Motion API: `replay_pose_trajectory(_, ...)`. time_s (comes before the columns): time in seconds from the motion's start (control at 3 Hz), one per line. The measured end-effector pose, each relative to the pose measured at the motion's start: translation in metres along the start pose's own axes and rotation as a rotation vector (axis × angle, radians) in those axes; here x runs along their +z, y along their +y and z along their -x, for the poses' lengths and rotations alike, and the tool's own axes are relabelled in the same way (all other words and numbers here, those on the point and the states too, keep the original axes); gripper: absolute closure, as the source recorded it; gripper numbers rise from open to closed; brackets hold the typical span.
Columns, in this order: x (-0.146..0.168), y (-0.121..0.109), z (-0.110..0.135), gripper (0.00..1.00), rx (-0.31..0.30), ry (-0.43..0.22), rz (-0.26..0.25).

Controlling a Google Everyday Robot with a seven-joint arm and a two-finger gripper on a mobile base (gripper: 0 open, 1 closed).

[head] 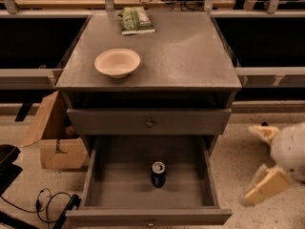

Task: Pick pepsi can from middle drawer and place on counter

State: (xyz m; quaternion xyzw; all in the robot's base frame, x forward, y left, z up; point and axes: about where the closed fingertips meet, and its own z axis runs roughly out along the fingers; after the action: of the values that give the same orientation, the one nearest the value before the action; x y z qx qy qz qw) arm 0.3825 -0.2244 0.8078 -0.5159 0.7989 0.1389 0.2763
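The pepsi can (pixel 158 173) stands upright near the middle of the open middle drawer (pixel 119 190), which is pulled out at the bottom of the grey cabinet. The counter (pixel 186 56) is the cabinet's flat grey top. My gripper (pixel 249 165) is at the right, outside the drawer's right wall and well apart from the can. Its two cream fingers (pixel 267 185) are spread wide with nothing between them.
A beige bowl (pixel 117 62) sits at the counter's front left and a green packet (pixel 137 20) at its back. A closed drawer front with a knob (pixel 149 123) lies above the open drawer. A cardboard box (pixel 52 137) and cables (pixel 47 202) are on the floor to the left.
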Motion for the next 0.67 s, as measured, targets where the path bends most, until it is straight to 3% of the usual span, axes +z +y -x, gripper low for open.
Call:
replay_pose_trajectory(0.33,0.067,0.013,-0.044,0.0,0.096,-0.254,-0.003)
replay_pose_trajectory(0.67,0.102,0.01,-0.054,0.0,0.08,-0.366,0.006)
